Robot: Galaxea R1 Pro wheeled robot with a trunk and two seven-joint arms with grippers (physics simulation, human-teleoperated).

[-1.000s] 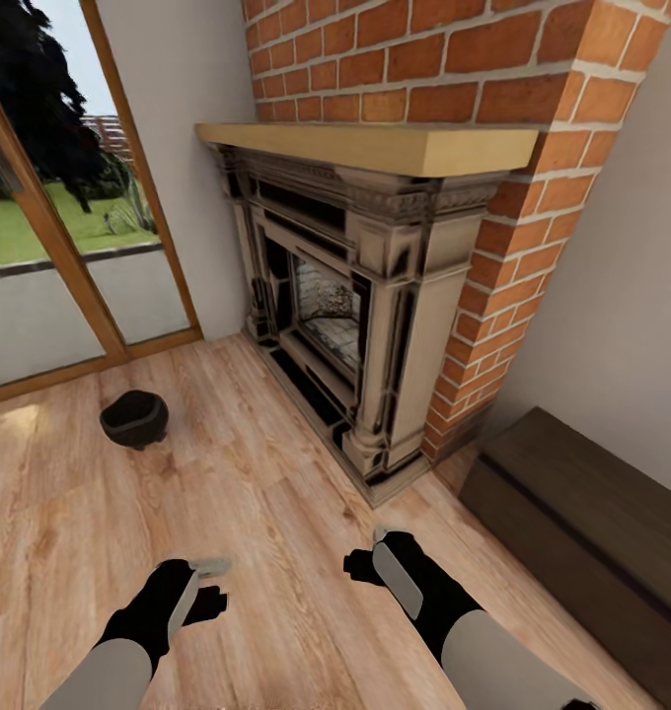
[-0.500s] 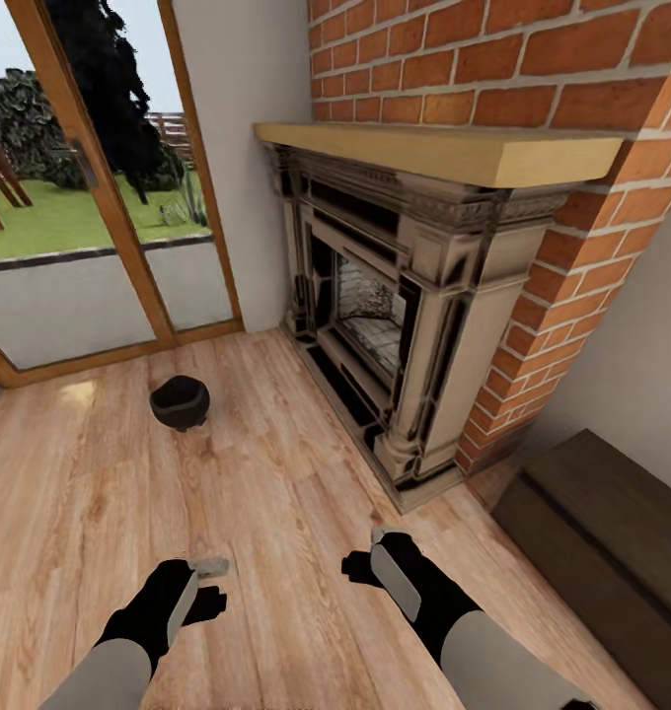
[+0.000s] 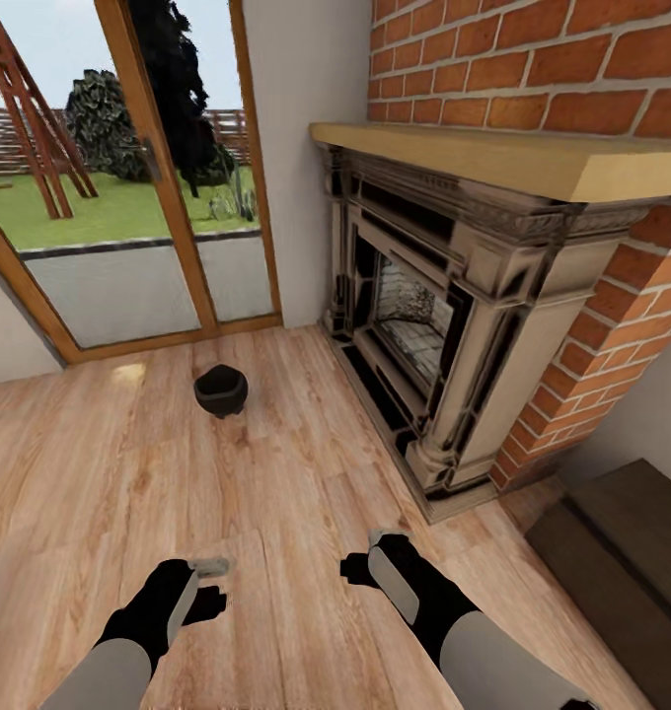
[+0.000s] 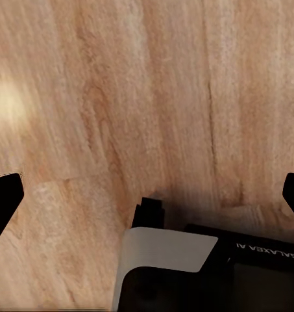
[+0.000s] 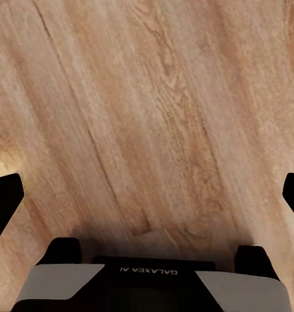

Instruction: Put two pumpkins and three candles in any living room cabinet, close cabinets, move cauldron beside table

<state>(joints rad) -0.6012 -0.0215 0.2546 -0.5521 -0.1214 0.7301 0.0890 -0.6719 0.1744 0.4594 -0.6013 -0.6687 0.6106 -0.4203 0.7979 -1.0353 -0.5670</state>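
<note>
Black cauldron (image 3: 221,390) is sitting upright on the wood floor (image 3: 99,473) left of frame centre, near the glass door and well apart from both arms. It is lying ahead of the left gripper (image 3: 203,584), slightly toward the frame's middle; the left arm is judged nearer than the right gripper (image 3: 367,555). Both wrist views are showing fingers spread wide, holding nothing. Cabinet (image 3: 627,552) is occupying the lower right.
</note>
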